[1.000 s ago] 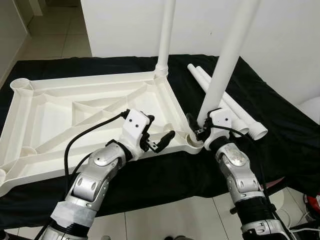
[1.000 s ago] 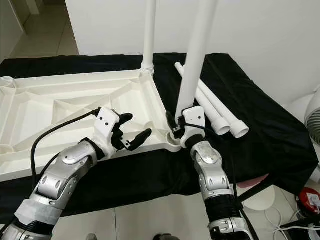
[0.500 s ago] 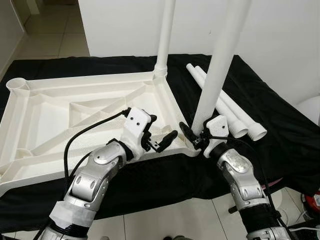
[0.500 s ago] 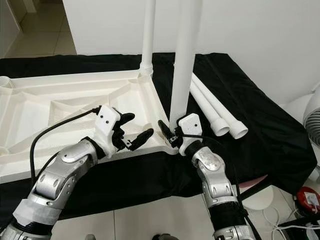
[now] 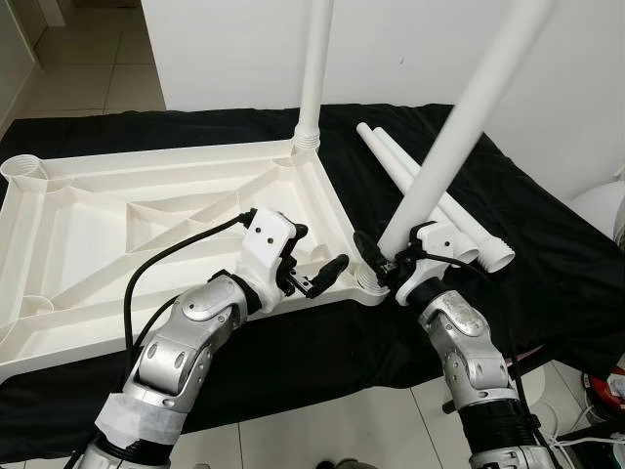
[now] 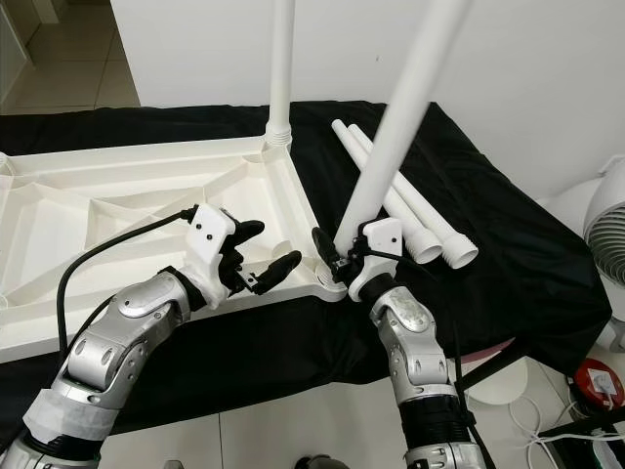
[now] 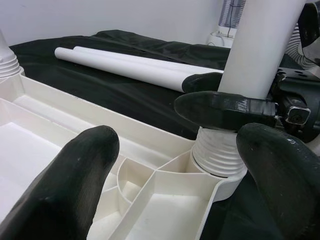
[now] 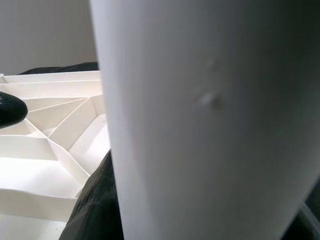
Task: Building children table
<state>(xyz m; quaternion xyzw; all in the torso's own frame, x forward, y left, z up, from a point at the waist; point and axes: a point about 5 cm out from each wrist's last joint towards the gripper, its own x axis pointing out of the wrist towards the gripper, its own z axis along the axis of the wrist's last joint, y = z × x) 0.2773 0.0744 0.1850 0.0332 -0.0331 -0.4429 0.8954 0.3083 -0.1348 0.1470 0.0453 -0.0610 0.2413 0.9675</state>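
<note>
Left eye view: the white tabletop [image 5: 146, 210] lay upside down, ribbed underside up, on a black cloth [image 5: 547, 264] covering the support surface, and it stopped short of the cloth's near edge at its left end. One fitted leg [image 5: 314, 68] stood upright in the tabletop's far right corner socket. The right gripper [image 5: 383, 266] was clamped on the lower end of a second leg [image 5: 459, 127], whose threaded foot sat at the near right corner socket [image 5: 369, 280]; this leg tilted away to the right rather than standing plumb. The left gripper [image 5: 314, 274] hovered over the tabletop's near edge just beside that corner, fingers spread, gripping nothing. Two spare legs [image 5: 430, 186] lay side by side on the cloth near its right edge, beyond the held leg. Right eye view: same layout; a white fan [image 6: 605, 234] stood on the floor off the cloth's right side. Left wrist view: the left fingers [image 7: 75, 180] were well apart, framing the threaded end of the leg seated in the corner socket, with one black right finger [image 7: 220, 110] pressed across the leg just above the threads. Right wrist view: the held leg ran close along the lens, with the tabletop's ribs behind it.
</note>
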